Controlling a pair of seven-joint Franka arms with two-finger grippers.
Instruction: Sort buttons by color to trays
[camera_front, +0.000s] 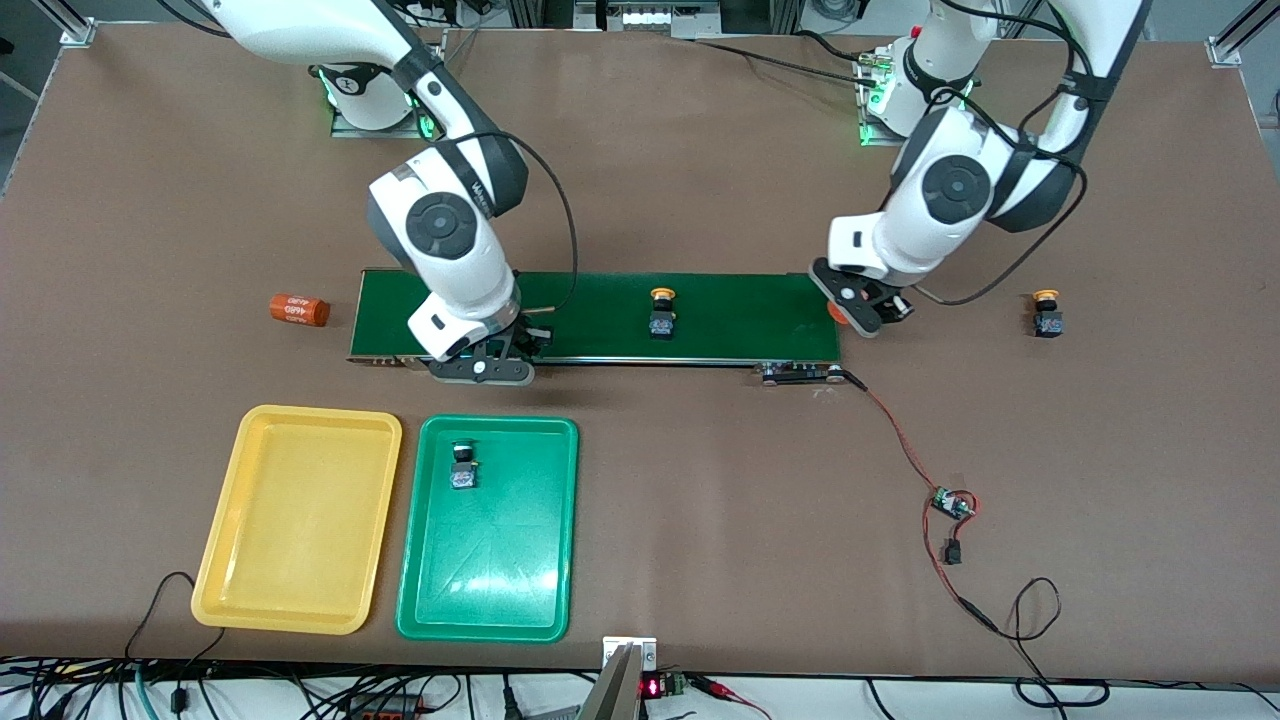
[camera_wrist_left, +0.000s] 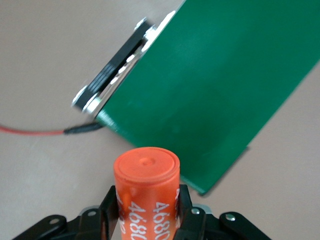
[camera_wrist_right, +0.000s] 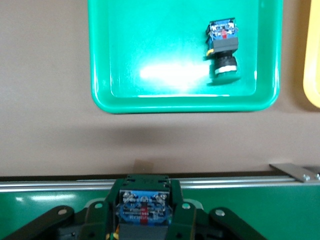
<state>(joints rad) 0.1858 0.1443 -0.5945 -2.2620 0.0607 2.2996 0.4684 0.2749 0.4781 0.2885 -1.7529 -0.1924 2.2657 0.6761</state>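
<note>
Now we have the right gripper (camera_wrist_right: 142, 220) closed on a button (camera_wrist_right: 142, 209) over the conveyor belt's (camera_front: 600, 318) right-arm end; the left gripper (camera_wrist_left: 147, 220) clamps an orange cylinder (camera_wrist_left: 146, 192). Buttons look light, rigid; grip the blocky body.

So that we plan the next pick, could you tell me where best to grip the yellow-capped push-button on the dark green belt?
Take the yellow-capped push-button by its blocky dark body, from straight above, jaws across its flat sides: it seems to lie with the round cap pointing toward the robots' bases.
</note>
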